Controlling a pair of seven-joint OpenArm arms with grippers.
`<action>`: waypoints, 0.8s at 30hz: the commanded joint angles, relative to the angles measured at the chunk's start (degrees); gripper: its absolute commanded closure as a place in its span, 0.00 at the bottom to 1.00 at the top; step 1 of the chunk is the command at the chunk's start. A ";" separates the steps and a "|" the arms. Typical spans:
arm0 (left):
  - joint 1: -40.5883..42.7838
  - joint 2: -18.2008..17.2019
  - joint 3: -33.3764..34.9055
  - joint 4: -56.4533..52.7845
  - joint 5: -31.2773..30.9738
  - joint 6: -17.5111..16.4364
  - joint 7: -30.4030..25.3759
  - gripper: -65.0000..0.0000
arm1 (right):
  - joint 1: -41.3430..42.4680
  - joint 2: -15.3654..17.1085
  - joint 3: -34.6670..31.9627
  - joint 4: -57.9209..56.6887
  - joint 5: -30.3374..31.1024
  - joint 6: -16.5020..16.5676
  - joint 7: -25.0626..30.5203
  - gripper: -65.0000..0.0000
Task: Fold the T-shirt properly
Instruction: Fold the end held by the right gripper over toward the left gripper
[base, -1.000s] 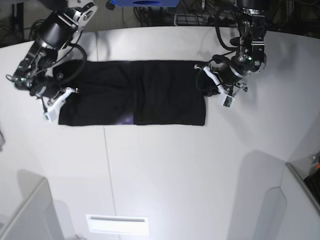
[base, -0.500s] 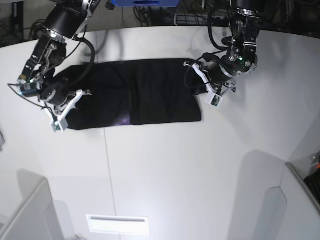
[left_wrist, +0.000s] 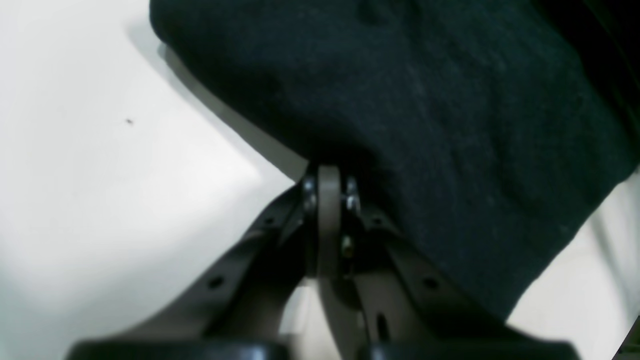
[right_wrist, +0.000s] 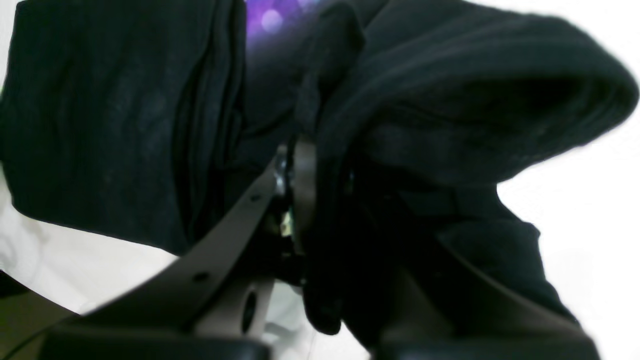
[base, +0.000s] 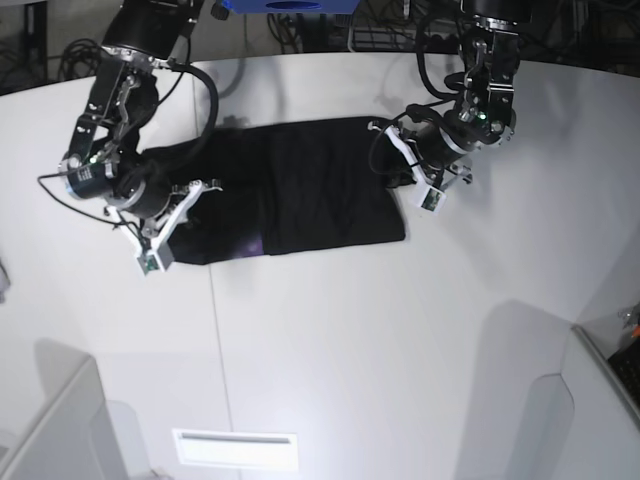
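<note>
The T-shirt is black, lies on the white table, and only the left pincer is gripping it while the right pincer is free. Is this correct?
Not quite: both grip it. The right wrist view shows the right pincer shut on a bunched fold of the T-shirt. The left pincer also pinches its edge; the shirt is black, on the white table.

A plain black T-shirt (base: 300, 190) lies on a white bench (base: 400, 340). A small patch of purple print, dotted with paler lilac spots, shows between its dark layers (right_wrist: 270, 20), and again as a faint purple glint near the front edge in the base view. Up close the fabric reads as deep charcoal black with a fine knit texture. Both robot arms are black with white brackets; the end effector (left_wrist: 327, 200) fingers are dark grey-brown. A thin grey seam line runs down the bench.
</note>
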 joint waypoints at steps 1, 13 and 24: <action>0.13 -0.30 0.10 0.07 1.15 -0.18 2.34 1.00 | 0.86 0.07 -0.72 1.33 1.06 -0.15 1.00 1.00; 0.04 -0.39 0.10 0.07 1.24 -0.18 2.34 1.00 | -1.07 -1.52 -11.10 5.99 0.88 -3.93 1.08 1.00; 0.04 -0.48 0.10 -0.02 1.24 -0.18 2.34 1.00 | -1.78 -1.52 -24.37 8.01 1.06 -14.57 4.42 1.00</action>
